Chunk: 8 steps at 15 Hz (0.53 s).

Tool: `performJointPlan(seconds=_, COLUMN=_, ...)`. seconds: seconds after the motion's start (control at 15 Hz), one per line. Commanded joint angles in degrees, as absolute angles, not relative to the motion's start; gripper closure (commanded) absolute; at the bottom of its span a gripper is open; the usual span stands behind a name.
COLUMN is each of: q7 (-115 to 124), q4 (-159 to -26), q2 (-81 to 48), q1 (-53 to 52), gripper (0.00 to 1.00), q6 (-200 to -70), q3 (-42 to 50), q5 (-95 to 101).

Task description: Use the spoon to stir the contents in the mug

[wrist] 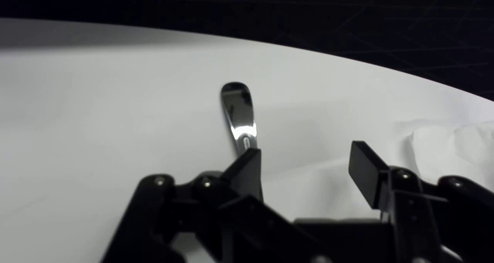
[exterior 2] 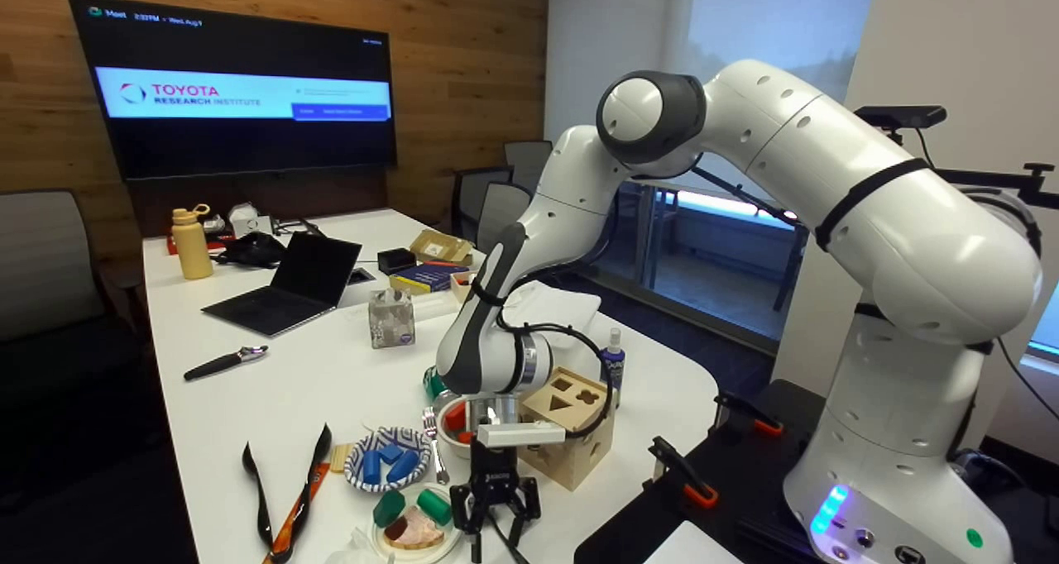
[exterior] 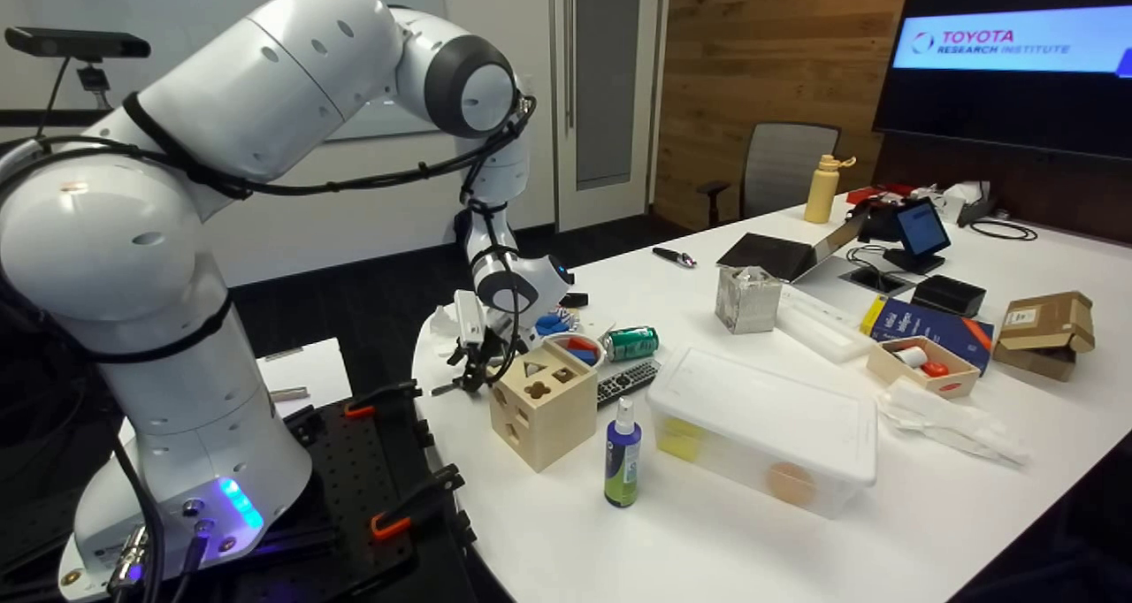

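Observation:
A shiny silver utensil handle, likely the spoon's, lies on the white table in the wrist view. Its other end is hidden behind the gripper's left finger, so I cannot see its bowl. My gripper is open with nothing between its fingers. The handle lies beside and beyond the left finger, not between the fingers. In both exterior views the gripper hangs low over the table's end, close to the wooden shape box; it also shows in an exterior view. I cannot make out a mug; it is hidden or out of view.
A wooden shape box stands near the gripper. Around it are a white bowl with red pieces, a plate of toy food, a patterned bowl, a fork and a spray bottle. The table edge curves close by.

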State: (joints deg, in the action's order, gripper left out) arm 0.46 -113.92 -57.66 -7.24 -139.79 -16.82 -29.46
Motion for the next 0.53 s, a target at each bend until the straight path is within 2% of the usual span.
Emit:
performJointPlan(seconds=0.0, q7=1.2, q4=-114.4, q2=-56.3, q1=-6.5, gripper=0.02, q6=-139.1, q3=-17.9, q5=-28.4)
performJointPlan(seconds=0.47, q7=1.5, q4=-115.9, q2=-52.0, q1=-7.6, gripper=0.0, q6=-139.7, q3=-20.5, q5=-28.5)
